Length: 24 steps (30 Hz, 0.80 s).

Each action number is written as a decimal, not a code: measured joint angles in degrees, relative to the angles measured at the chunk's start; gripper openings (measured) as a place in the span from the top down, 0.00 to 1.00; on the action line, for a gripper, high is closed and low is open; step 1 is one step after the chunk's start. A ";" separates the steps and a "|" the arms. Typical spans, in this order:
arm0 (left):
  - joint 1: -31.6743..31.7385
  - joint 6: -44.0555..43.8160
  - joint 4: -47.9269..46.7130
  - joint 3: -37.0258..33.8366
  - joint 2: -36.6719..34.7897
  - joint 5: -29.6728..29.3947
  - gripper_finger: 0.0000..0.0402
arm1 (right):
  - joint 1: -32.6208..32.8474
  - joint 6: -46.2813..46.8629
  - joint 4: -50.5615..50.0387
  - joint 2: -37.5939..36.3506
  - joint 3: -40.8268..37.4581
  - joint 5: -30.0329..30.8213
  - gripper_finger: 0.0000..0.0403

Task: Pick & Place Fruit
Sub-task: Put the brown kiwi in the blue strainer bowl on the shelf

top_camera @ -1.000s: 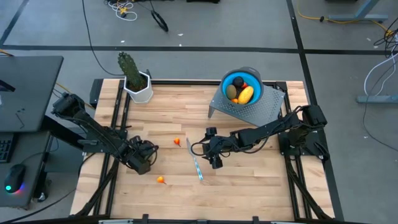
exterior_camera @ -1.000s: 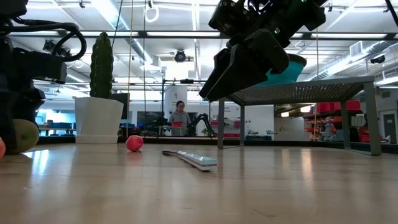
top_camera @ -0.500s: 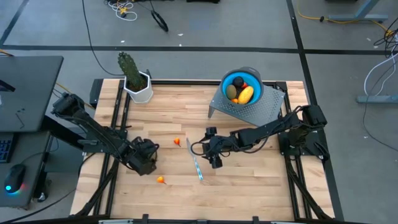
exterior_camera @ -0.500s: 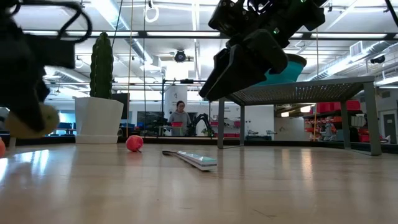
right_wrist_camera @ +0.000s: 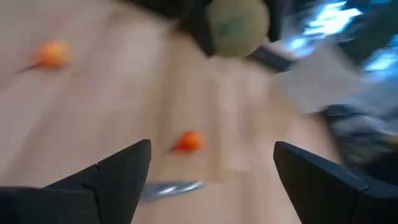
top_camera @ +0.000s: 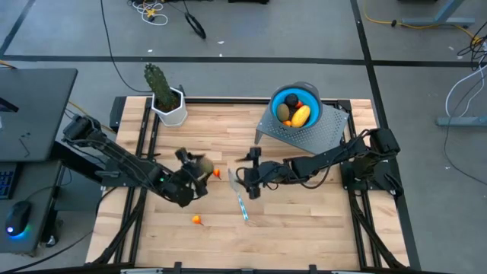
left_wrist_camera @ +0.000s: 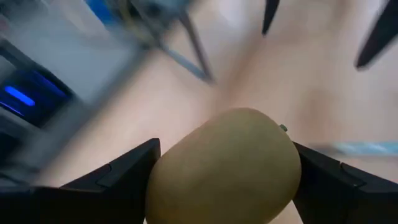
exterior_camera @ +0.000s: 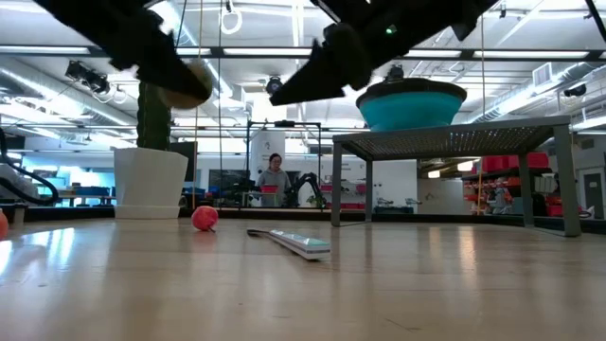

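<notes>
An olive-brown oval fruit (left_wrist_camera: 224, 165) is off the table, and my left gripper (top_camera: 199, 170) is shut on it left of the table's middle. In the low view the fruit (exterior_camera: 186, 87) hangs high above the wood. My right gripper (top_camera: 250, 172) hovers open just to the right, above the knife (top_camera: 240, 200), with nothing between its fingers. Two tiny orange fruits (top_camera: 216, 173) (top_camera: 196, 220) lie on the table. A teal bowl (top_camera: 310, 97) on a perforated metal stand (top_camera: 319, 133) holds a yellow oblong (top_camera: 301, 116), an olive oval and a dark ball. My left gripper pinches the olive-brown fruit by its two opposite sides (left_wrist_camera: 163, 177) between its two fingers (left_wrist_camera: 121, 180). The fingers come from the table's left, slanting a little downward. The fruit is lifted clear of the table.
A green cactus in a white pot (top_camera: 167, 99) stands at the far left. The slim knife (exterior_camera: 292, 242) lies near the middle of the table. The stand's legs (exterior_camera: 337, 185) rise at the far right. Bare wood spreads along the near edge.
My left gripper has risen from the table with the olive-brown fruit and swung toward the right and far side, tipping from steeply downward to nearly level. The fruit is now lifted clear. My right gripper has tipped up and drawn slightly toward the far edge, staying open.
</notes>
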 joint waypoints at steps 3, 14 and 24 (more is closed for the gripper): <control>1.42 13.59 6.45 -1.46 0.00 -9.28 0.22 | -0.02 -1.23 4.41 -0.16 0.00 9.94 0.13; 2.76 46.92 42.43 -11.38 0.00 -10.40 0.22 | 0.09 11.96 13.79 -0.96 0.02 10.81 0.13; 4.05 62.95 64.04 -13.61 0.00 6.04 0.21 | -0.04 20.77 12.60 -0.96 0.02 -1.60 0.13</control>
